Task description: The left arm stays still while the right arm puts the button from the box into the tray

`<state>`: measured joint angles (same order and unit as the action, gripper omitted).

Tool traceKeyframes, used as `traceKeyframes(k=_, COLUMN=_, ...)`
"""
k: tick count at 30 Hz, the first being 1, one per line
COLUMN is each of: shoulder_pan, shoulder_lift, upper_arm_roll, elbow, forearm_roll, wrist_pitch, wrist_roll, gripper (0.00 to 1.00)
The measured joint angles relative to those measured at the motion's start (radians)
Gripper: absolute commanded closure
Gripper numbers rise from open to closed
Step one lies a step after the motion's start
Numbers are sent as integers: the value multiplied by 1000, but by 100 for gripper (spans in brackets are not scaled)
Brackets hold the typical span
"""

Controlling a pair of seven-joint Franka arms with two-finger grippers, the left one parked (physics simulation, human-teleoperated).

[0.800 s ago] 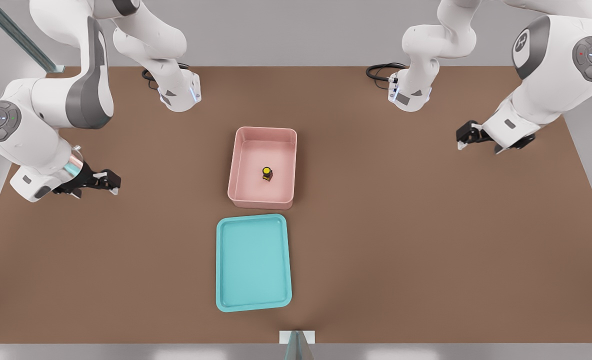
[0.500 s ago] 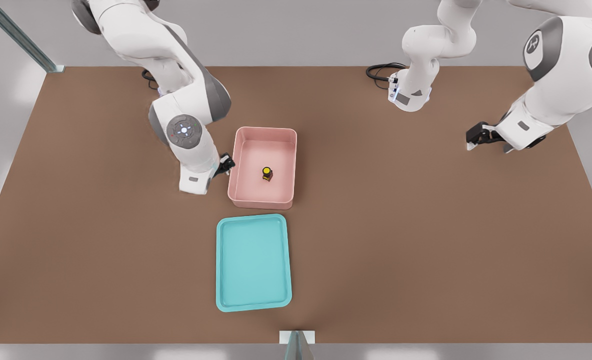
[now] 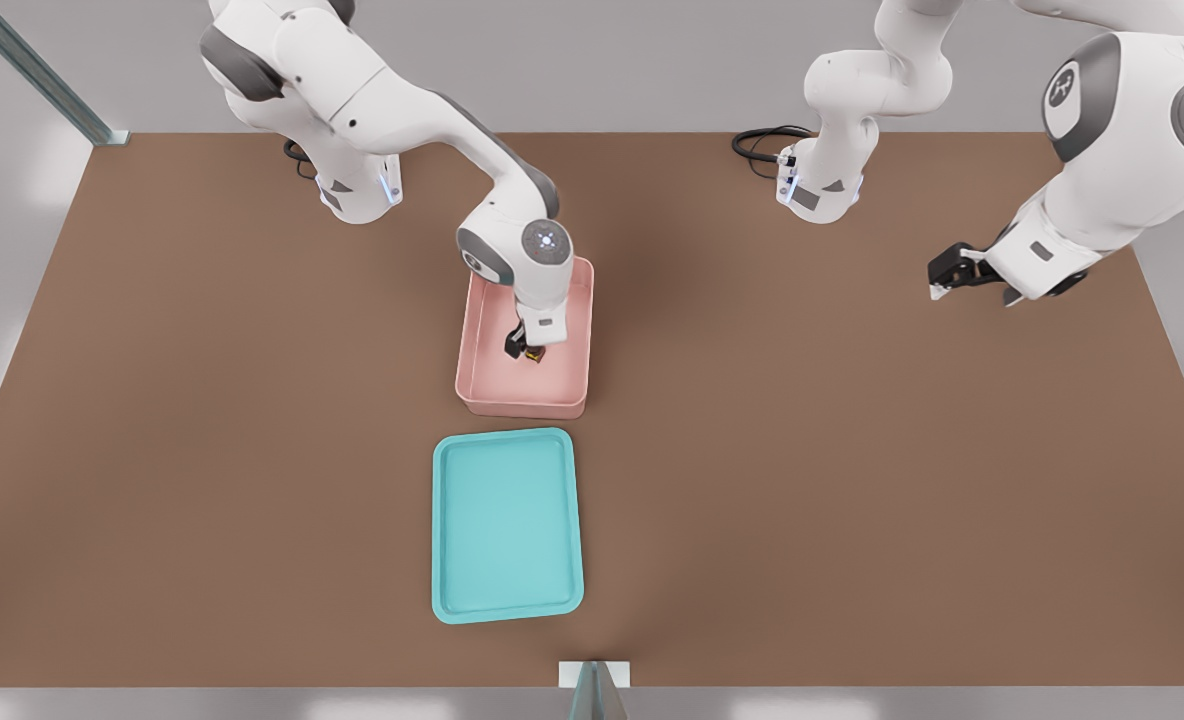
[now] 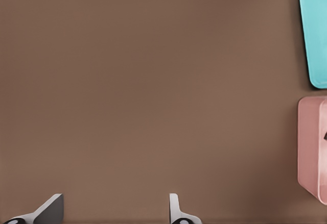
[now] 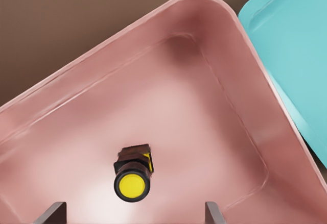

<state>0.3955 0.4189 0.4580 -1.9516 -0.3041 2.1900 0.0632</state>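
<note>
1. One tray [image 3: 507, 525] sits nearest you in the front view: teal, shallow, flat on the brown table [image 3: 852, 480], with nothing in it. In the right wrist view you catch its corner [image 5: 299, 55] just beside the box's wall.
2. Just behind the tray, a little apart from it, you see the pink box [image 3: 479, 375], tall-walled, standing square on the table.
3. Inside the box, the button [image 5: 133, 175] rests on the pink floor near the middle, yellow cap toward the wrist camera, dark body behind it. In the front view you can make out only a sliver of it [image 3: 534, 354] under the gripper.
4. Your gripper [image 3: 522, 350] on the right arm [image 3: 422, 100] is above the box, directly over the button. Its fingers [image 5: 51, 213] are spread wide, one tip on each side of the button, neither touching it.
</note>
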Motion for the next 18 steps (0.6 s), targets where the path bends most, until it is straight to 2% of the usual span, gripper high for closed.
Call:
traceKeyframes(k=7, shoulder_pan=-3, shoulder_lift=16, upper_arm_roll=-1, elbow=-126, forearm_roll=-32, wrist_pitch=181, wrist_roll=40, gripper=0)
traceKeyframes(k=18, shoulder_pan=-3, shoulder_lift=86, upper_arm_roll=-30, elbow=-157, forearm_roll=-121, wrist_pitch=315, wrist_roll=80, gripper=0)
